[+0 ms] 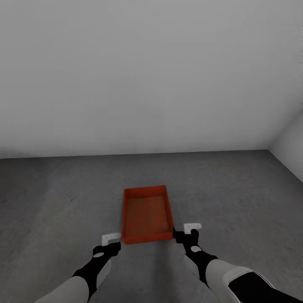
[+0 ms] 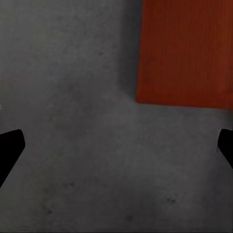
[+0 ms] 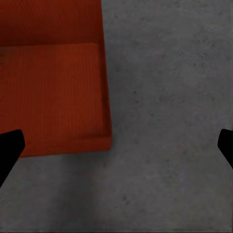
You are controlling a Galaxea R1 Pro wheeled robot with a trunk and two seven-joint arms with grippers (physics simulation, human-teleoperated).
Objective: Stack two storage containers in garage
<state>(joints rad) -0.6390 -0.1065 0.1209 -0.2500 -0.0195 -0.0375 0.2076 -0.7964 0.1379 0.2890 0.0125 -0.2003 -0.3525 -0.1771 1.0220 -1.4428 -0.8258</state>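
Spread grippers (image 1: 147,234) flanking ribbed red-orange open-top container (image 1: 147,214)

Plain white walls (image 1: 147,75) meeting at right corner; dark grey concrete floor (image 1: 50,198); dim light.

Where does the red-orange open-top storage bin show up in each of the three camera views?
Head view: the red-orange ribbed open-top storage bin sits low and centre on the dark grey concrete floor, between the left gripper and the right gripper.
Left wrist view: the bin fills the upper right corner.
Right wrist view: the bin fills the upper left.
Shared landmark: the bin's near edge against the concrete floor.
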